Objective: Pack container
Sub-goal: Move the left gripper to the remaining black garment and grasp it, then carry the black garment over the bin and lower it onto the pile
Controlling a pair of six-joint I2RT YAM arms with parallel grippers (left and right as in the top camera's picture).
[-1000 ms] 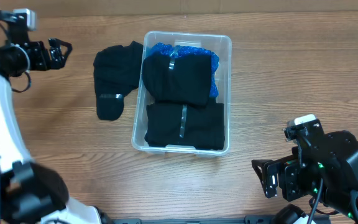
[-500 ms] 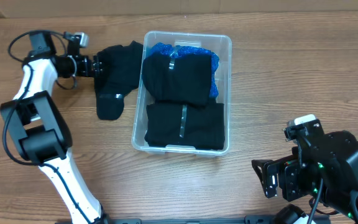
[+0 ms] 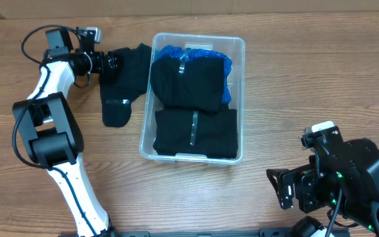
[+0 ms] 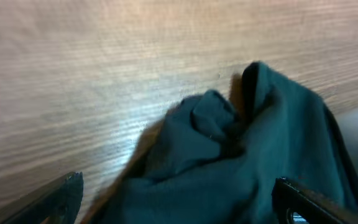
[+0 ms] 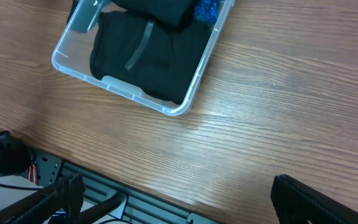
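The clear plastic container (image 3: 241, 99) stands in the middle of the table and holds two folded black garments (image 3: 196, 131) over a blue one (image 3: 226, 72). It also shows in the right wrist view (image 5: 194, 93). A loose black garment (image 3: 120, 82) lies on the table against the container's left side. My left gripper (image 3: 110, 64) is open at that garment's top left edge; in the left wrist view the garment (image 4: 229, 162) fills the space between the spread fingers (image 4: 179, 199). My right gripper (image 3: 283, 189) is open and empty near the front right edge of the table.
The table's front edge and metal frame (image 5: 142, 199) show below the right gripper. Bare wood (image 3: 321, 72) lies to the right of the container.
My left arm swung in from the far left to the loose black garment and now has its open fingers at the garment's edge. The right arm has not moved.
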